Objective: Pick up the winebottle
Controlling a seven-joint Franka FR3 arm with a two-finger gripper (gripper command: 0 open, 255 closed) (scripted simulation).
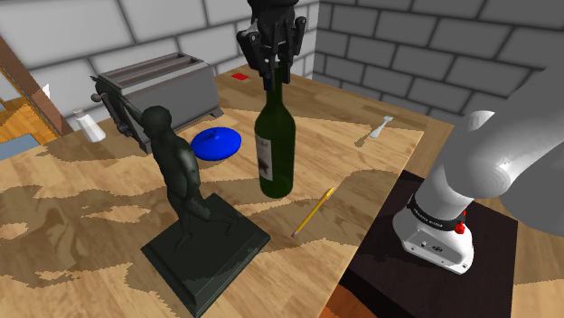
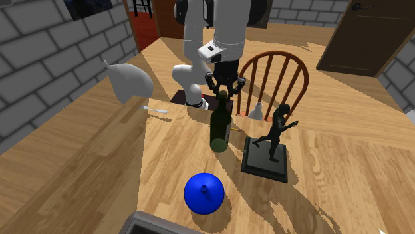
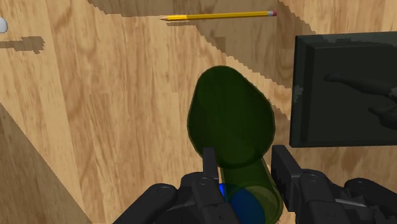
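Note:
A dark green wine bottle (image 1: 276, 144) with a pale label stands upright on the wooden table (image 1: 81, 235). My black gripper (image 1: 274, 77) comes down from above onto the top of its neck. In the second exterior view the gripper (image 2: 223, 90) sits on the neck of the bottle (image 2: 220, 126). In the wrist view the two fingers stand on both sides of the neck, with the gripper (image 3: 245, 158) not yet shut on it, and the bottle's shoulder (image 3: 232, 124) spreads out beyond them.
A dark figurine on a square base (image 1: 185, 199) stands close beside the bottle. A blue dish (image 1: 216, 143) and a toaster (image 1: 158, 86) lie behind it. A yellow pencil (image 1: 314, 210) lies near the table edge. A wooden chair (image 2: 276, 76) stands beside the table.

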